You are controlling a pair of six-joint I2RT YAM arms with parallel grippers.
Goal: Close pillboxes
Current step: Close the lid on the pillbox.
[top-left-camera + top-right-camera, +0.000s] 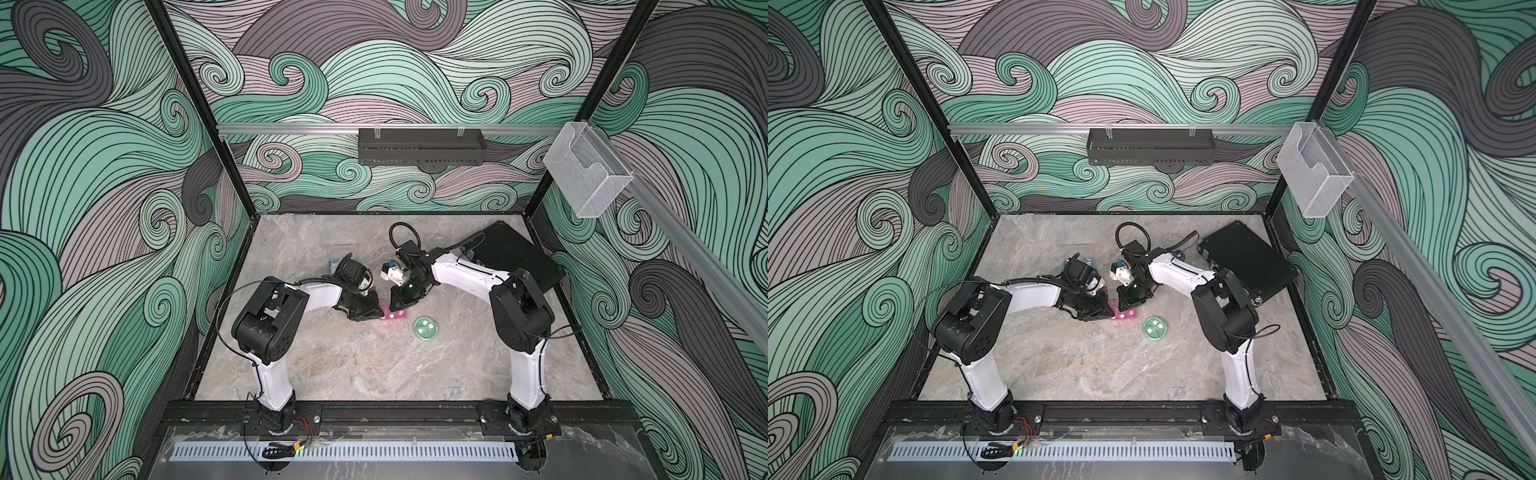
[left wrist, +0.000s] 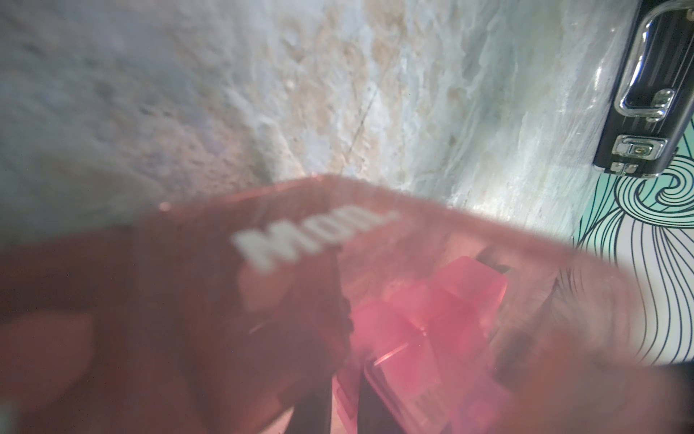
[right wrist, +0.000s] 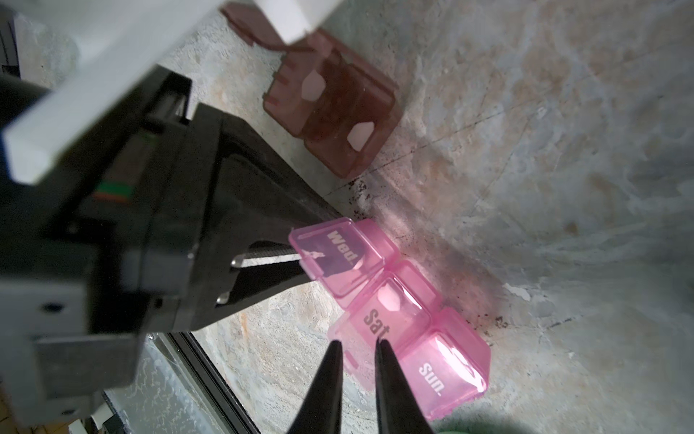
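Pink pillbox (image 1: 395, 316) at the centre of the table (image 1: 353, 365), long axis pointing away from left gripper (image 3: 298, 259). Wed lid (image 3: 334, 255) stands half-raised at that gripper's closed tips. Right gripper (image 3: 358, 342), nearly closed and empty, is poised over Sat cell (image 3: 390, 312).

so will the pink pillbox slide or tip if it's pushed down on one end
Probably light and easy to skid: the pink pillbox is thin translucent plastic lying on a smooth marble tabletop. Tipping seems unlikely: it lies low, three cells in a row. Its Wed lid stands ajar and may flex under a push.
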